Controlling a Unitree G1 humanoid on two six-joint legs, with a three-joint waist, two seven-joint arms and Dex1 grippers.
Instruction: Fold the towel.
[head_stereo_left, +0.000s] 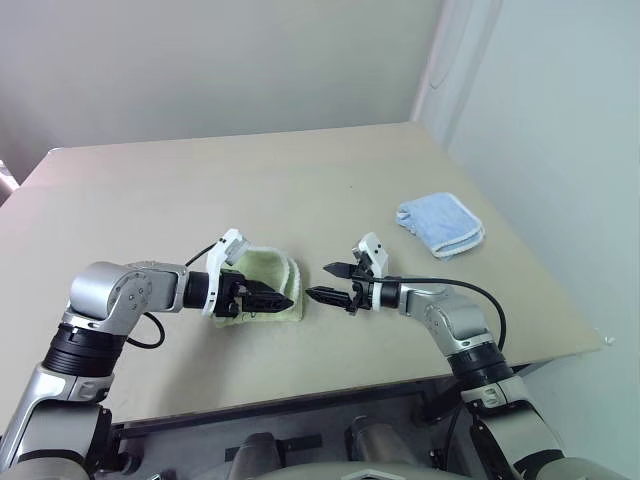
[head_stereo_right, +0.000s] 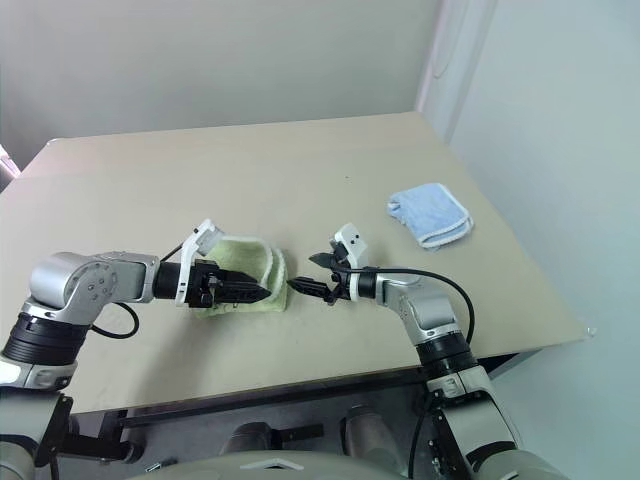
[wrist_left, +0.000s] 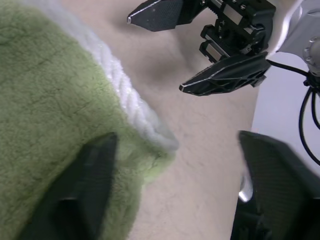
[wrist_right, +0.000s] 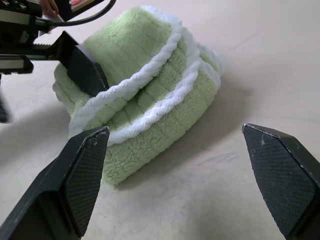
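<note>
We see a broad, matte beige rectangular surface (head_stereo_left: 300, 170) filling the room's corner — a plain off-white wall (head_stereo_left: 200, 60) behind it, a paler white wall (head_stereo_left: 560, 120) alongside, under soft even light.

Bright, even light; soft shadows (left wrist view blurred)

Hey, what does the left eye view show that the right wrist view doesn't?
Left eye view alone: the folded light blue towel lying apart near the table's right edge, the wall behind, and both arms whole. Right wrist view alone: a close look at the green towel and its stacked layers with white trimmed edges, beyond the right gripper's spread fingers. Both share: the green towel on the table and the left gripper over it, open.
</note>
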